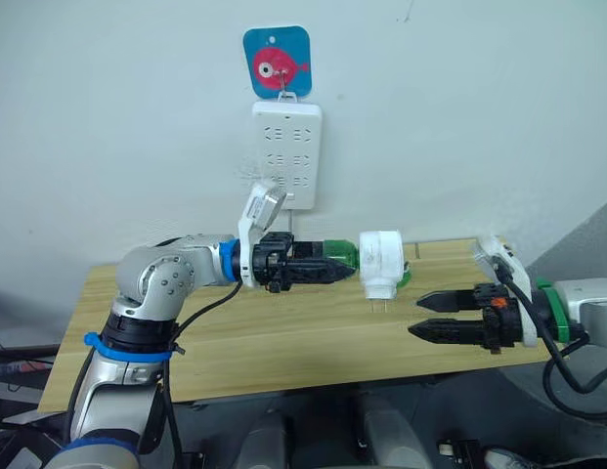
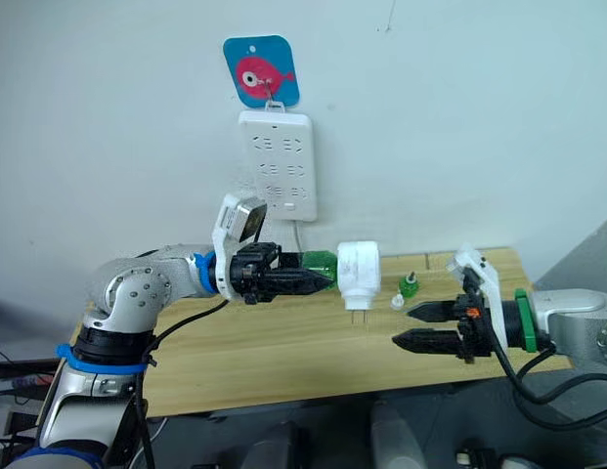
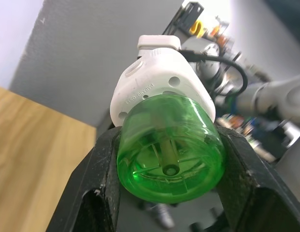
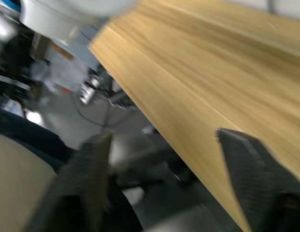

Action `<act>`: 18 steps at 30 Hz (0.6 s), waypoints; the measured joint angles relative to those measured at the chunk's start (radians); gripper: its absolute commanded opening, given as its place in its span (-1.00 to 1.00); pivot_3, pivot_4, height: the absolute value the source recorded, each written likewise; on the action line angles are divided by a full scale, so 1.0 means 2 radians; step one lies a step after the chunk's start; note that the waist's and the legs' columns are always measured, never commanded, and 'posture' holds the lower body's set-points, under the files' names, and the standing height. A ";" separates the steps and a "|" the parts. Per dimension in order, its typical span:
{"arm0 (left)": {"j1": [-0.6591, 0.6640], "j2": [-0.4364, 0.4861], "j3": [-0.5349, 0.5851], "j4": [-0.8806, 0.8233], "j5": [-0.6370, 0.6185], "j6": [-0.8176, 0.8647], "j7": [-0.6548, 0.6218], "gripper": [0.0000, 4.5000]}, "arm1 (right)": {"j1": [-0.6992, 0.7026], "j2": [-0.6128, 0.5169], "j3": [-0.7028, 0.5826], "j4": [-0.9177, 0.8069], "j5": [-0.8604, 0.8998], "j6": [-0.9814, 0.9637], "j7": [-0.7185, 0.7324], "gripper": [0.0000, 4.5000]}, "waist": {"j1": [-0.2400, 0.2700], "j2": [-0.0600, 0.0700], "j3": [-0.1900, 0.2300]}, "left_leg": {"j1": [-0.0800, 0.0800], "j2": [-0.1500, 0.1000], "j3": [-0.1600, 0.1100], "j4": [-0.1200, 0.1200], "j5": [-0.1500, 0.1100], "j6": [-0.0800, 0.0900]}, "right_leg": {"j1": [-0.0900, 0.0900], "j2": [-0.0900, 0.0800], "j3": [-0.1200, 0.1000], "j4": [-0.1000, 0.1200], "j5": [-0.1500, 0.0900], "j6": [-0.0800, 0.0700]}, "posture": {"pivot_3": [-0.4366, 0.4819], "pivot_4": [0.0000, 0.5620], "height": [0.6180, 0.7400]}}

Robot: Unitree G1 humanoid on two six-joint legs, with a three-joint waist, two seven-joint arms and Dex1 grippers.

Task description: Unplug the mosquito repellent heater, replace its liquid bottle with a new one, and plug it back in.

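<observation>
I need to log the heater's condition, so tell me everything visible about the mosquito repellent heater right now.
The mosquito repellent heater is a small white rounded plastic unit, unplugged and held in the air above the wooden table. It lies on its side with two metal prongs pointing down. A translucent green liquid bottle is still attached at one end, and the left gripper has its jaws closed on that bottle. The right gripper is open and apart from it.
</observation>
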 measured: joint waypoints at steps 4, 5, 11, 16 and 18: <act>0.045 0.000 -0.028 -0.020 0.080 -0.126 -0.026 -0.01 | 0.019 -0.029 -0.022 0.012 -0.073 -0.040 0.065 1.00 | 0.000 0.002 -0.001 | 0.001 0.000 0.001 0.000 0.000 0.000 | 0.000 0.000 0.001 0.000 0.000 0.000 | -0.48 -0.53 0.84; 0.059 -0.001 -0.037 -0.018 0.105 -0.166 -0.036 -0.01 | 0.025 -0.036 -0.026 0.014 -0.090 -0.051 0.080 1.00 | 0.000 0.002 -0.001 | 0.001 0.000 0.001 -0.001 0.000 0.000 | 0.000 0.000 0.001 0.000 0.000 0.000 | -0.48 -0.53 0.84; 0.080 -0.040 -0.053 0.055 0.224 -0.449 -0.088 -0.01 | 0.029 -0.054 -0.051 0.005 -0.149 -0.109 0.162 1.00 | 0.001 0.002 -0.001 | 0.003 0.000 0.003 0.000 0.000 0.000 | 0.002 0.000 0.001 -0.001 0.000 0.000 | -0.50 -0.51 0.84; 0.066 -0.067 -0.051 0.121 0.246 -0.611 -0.124 -0.01 | -0.044 -0.020 -0.046 -0.019 -0.115 -0.089 0.144 1.00 | -0.001 0.001 -0.002 | 0.003 0.000 0.004 0.000 0.000 0.000 | 0.002 0.001 0.001 -0.001 0.000 0.000 | -0.51 -0.51 0.84; 0.061 -0.073 -0.052 0.136 0.248 -0.653 -0.139 -0.01 | -0.072 0.010 -0.036 -0.026 -0.099 -0.078 0.119 1.00 | -0.001 0.001 -0.002 | 0.003 0.000 0.004 0.000 0.000 0.000 | 0.002 0.001 0.001 0.000 0.000 0.000 | -0.51 -0.51 0.84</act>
